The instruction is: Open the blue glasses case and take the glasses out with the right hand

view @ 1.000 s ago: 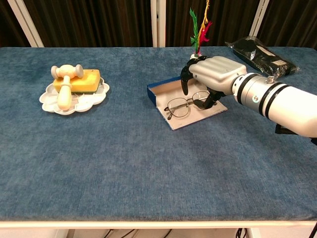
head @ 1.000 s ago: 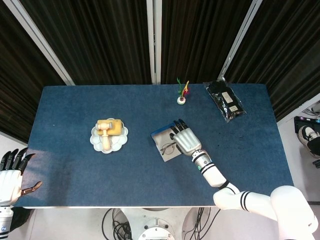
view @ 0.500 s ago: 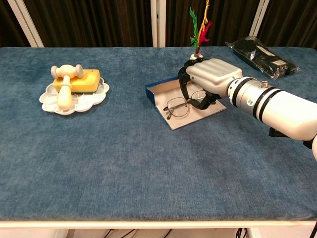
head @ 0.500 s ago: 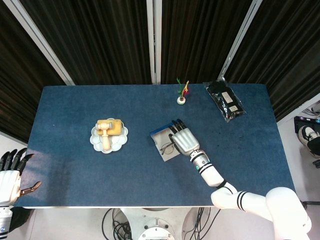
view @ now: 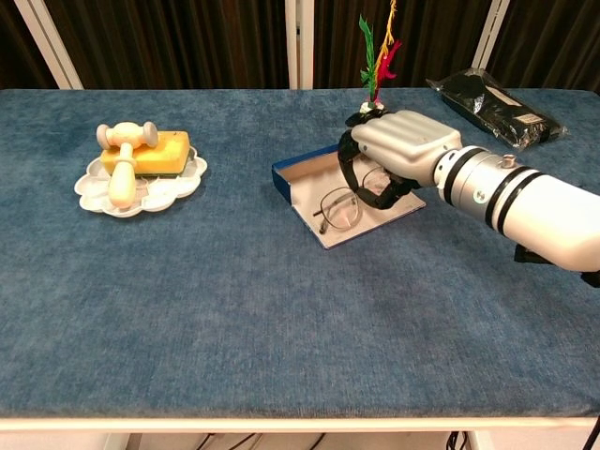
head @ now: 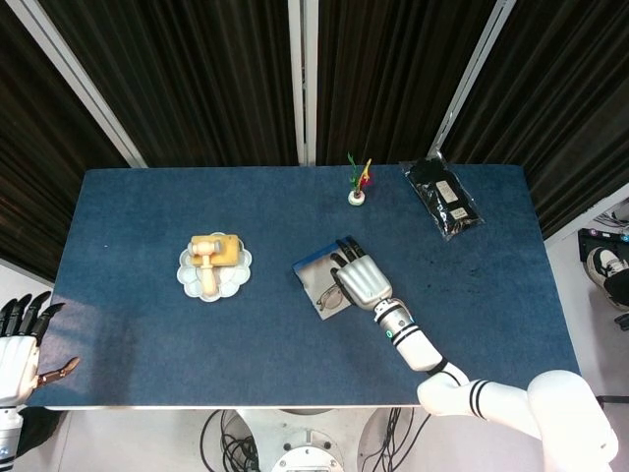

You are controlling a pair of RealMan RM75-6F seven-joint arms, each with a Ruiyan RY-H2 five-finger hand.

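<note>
The blue glasses case (view: 298,170) lies open near the table's middle, its pale inside facing up; the head view shows the case (head: 310,266) partly under my right hand. Thin-framed glasses (view: 339,208) rest in it, one lens tilted up. My right hand (view: 405,141) arches over the case's right side with its dark fingers (view: 348,161) curled down around the other lens, pinching the frame. From above, the right hand (head: 362,279) hides most of the glasses (head: 327,296). My left hand (head: 18,344) hangs off the table's near left corner, fingers spread, holding nothing.
A white scalloped plate (view: 92,191) with a yellow block and a wooden mallet stands at the left. A small vase with red and green feathers (view: 376,54) stands just behind the case. A black packet (view: 495,108) lies at the far right.
My right hand has shifted slightly left and closed its fingers on the glasses. The case slid a little left with it, and the free lens has tilted but still rests on the case.
</note>
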